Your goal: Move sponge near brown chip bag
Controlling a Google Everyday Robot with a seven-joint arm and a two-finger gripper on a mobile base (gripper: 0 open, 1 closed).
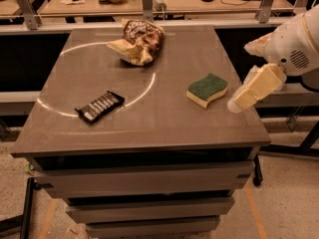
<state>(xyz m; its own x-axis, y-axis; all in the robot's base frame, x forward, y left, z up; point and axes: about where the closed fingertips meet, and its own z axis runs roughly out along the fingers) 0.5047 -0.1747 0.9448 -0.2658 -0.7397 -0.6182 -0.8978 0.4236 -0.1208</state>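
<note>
1. Sponge point(207, 89): lies flat on the desk point(164, 123), green scrub side up. It is close to the right edge, about midway between the front and far edges. Nothing touches it.
2. Hand point(238, 103): hangs just past the right edge, beside the sponge but apart from it, angled down toward the front-left. It carries nothing. It stands fully open.
3. Brown chip bag point(137, 41): crumpled, near the far edge, left of its middle. Well apart from the sponge.
4. Black candy bar wrapper point(99, 106): toward the front-left corner, off the straight line from sponge to bag.
5. Step in hand, as judged: the reach for the sponge. Best to come in over the right edge, settle above the sponge, descend straight, and close across its narrow width, low on the yellow foam.
6. The foam likely squashes, so a moderate squeeze should do.
7. Set down just beside the bag without shoving it; light foil probably skids.
</note>
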